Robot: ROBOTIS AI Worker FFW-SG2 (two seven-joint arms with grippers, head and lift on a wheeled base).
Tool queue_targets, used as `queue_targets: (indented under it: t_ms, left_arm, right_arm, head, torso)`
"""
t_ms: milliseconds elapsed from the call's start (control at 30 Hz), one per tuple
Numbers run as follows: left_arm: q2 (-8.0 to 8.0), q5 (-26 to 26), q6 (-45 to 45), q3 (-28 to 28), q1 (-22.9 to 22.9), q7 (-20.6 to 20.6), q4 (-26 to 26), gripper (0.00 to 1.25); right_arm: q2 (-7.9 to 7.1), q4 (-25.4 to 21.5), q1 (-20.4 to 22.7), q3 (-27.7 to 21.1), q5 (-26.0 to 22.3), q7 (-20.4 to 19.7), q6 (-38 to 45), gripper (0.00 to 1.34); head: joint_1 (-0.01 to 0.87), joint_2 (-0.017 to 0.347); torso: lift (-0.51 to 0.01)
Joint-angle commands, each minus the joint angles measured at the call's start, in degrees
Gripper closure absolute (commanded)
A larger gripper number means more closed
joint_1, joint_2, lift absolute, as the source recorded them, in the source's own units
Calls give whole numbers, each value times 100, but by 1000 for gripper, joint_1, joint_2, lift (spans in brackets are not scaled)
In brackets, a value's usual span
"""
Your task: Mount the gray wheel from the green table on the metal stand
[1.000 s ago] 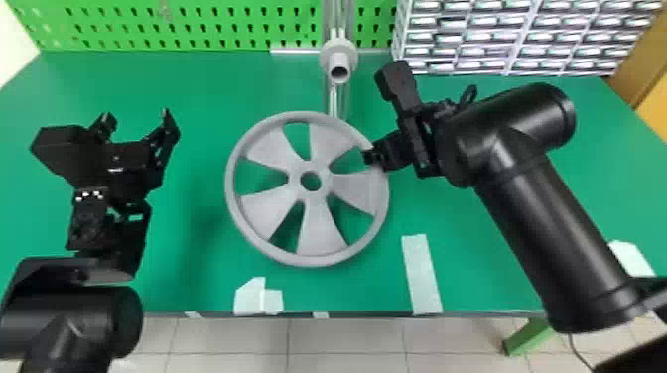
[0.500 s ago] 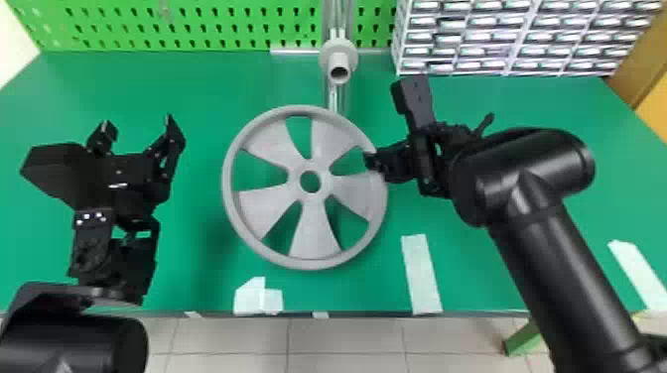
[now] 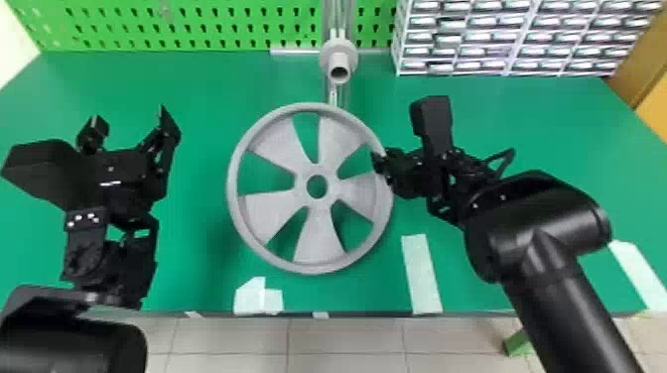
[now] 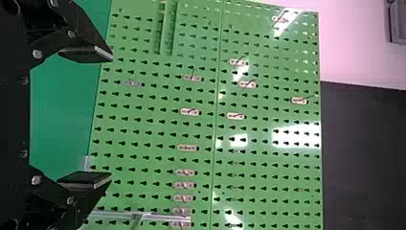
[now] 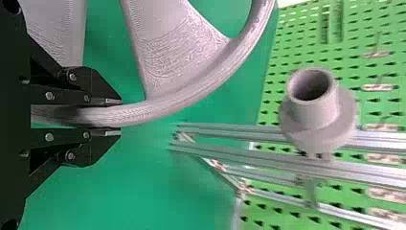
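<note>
At the back of the table (image 3: 556,119), a green pegboard (image 3: 223,25) and a rack of small drawers (image 3: 511,37) are shown side by side. The metal stand (image 3: 339,17) rises before the pegboard, its gray hub (image 3: 339,59) turned toward the front. In the head view, the lower part of the stand is overlapped by the upper rim of the gray wheel (image 3: 319,243). Along the front edge, pale tape (image 3: 422,275) is stuck to the table, with a tiled floor (image 3: 347,342) beyond it.

The gray wheel is seen over the middle of the table, between the two arms, its spoked face toward the head camera; whether its lower rim touches the table cannot be told. The rim is pinched on its right side by the right tool (image 3: 379,161); in the right wrist view, the two fingers (image 5: 107,133) are pressed against opposite sides of the rim. The left tool (image 3: 130,115) is held over the left part of the table, well apart from the wheel, its fingers (image 4: 88,181) spread wide.

Compared with the earlier head views, the wheel is seen larger and rounder, having been tilted or raised toward the camera. The right forearm has been brought nearer the front edge, while the hub's position is unchanged.
</note>
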Motion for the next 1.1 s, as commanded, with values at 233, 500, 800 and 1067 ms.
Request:
queue_targets:
  t_ms: [233,500,800,1067]
  left_arm:
    - [0,-16,1,-126,129,170,-177,384]
    - [0,-43,27,-162,173,240,-159,384]
    - [0,-25,36,-258,217,240,-142,384]
    - [53,36,36,-460,217,232,-142,386]
  right_arm:
    - [62,-44,582,-242,26,-222,-1681,1088]
    - [123,-44,890,-242,228,-538,-2745,1087]
    - [123,-44,1030,-242,299,-837,-3448,1088]
    - [194,-44,1092,-242,404,-1267,-3949,1088]
  head:
    - [867,52]
    - [867,52]
    - [867,52]
    - [867,52]
  torso:
    - [-100]
    - [-100]
    - [-100]
    - [-100]
